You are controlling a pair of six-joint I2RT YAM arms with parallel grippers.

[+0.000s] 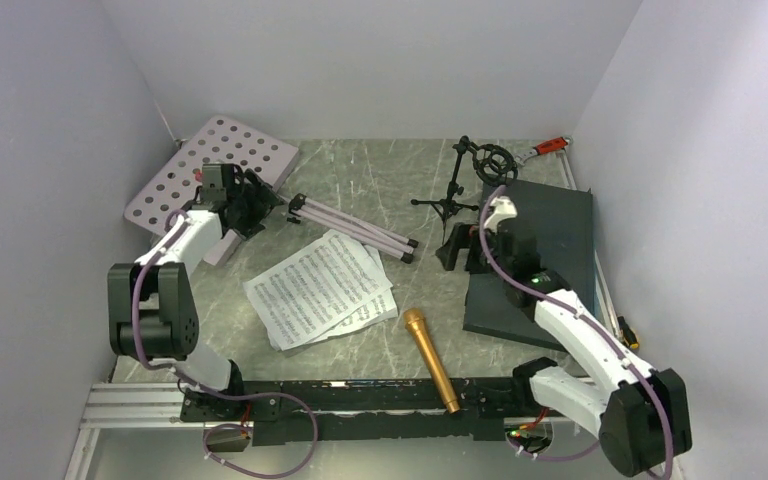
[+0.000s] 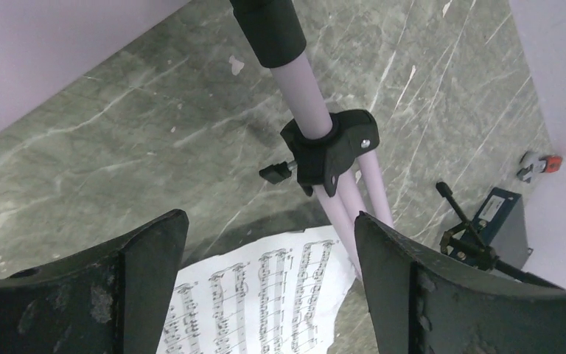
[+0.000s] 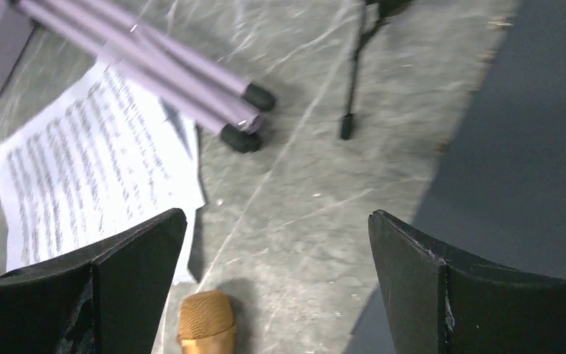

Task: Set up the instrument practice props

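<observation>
the left claw [image 2: 269, 221] gapes wide and empty, just short of the pale lilac perforated tripod music stand [image 1: 222, 160], which lies on its side. the right claw [image 3: 276, 217] is also wide, gripping nothing, above the bare table near the gold handheld microphone [image 3: 205, 324] lying beside the white printed music sheets [image 1: 322, 290].

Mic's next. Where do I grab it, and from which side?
Take the mic by its slim handle about mid-length, coming straight down from above with the jaws across its long axis. It lies flat on the table, free on both sides, and the rounded head is wider and likelier to slip. The open right gripper looks nearest.
</observation>
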